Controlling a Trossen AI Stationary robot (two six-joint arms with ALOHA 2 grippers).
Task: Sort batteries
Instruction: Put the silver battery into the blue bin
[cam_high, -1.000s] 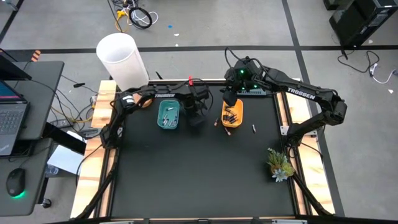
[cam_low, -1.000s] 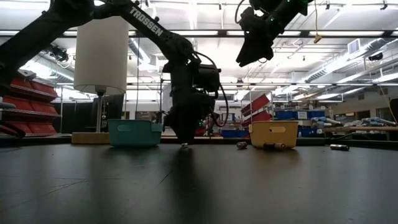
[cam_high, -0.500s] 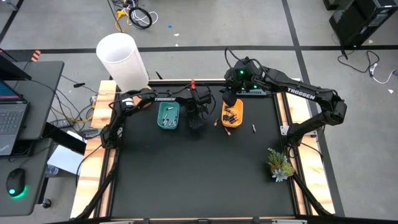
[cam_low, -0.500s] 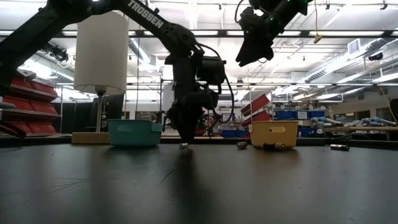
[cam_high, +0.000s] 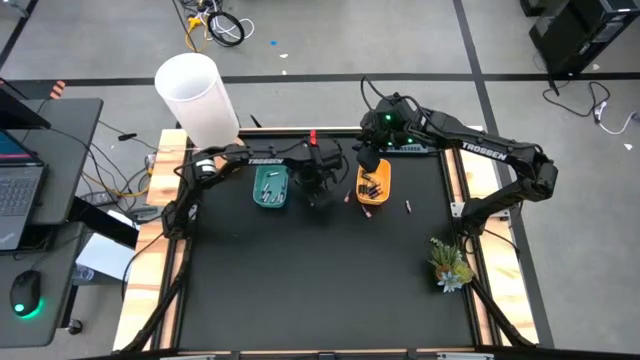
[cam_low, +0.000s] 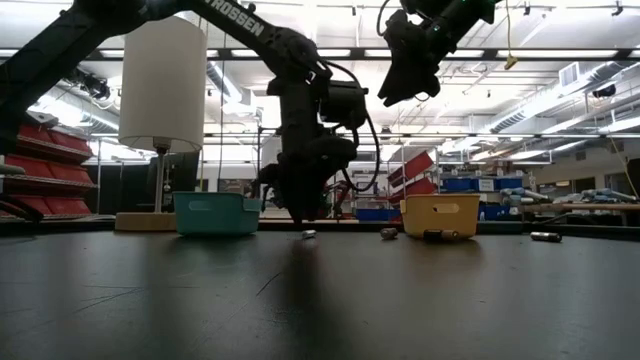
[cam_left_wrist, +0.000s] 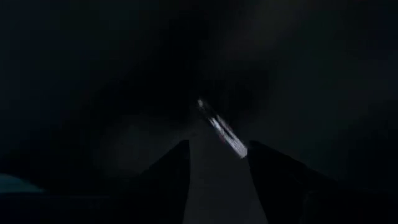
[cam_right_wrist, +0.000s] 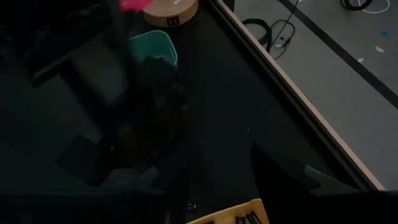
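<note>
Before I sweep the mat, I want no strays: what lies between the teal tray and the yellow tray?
In the low view, two loose batteries lie between teal tray and yellow tray; the left tool hangs there.

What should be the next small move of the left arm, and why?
Probably lower the left end effector a little and shut it on the silver battery: its fingers stand open and the battery lies on the black table just ahead of the gap between them.
</note>
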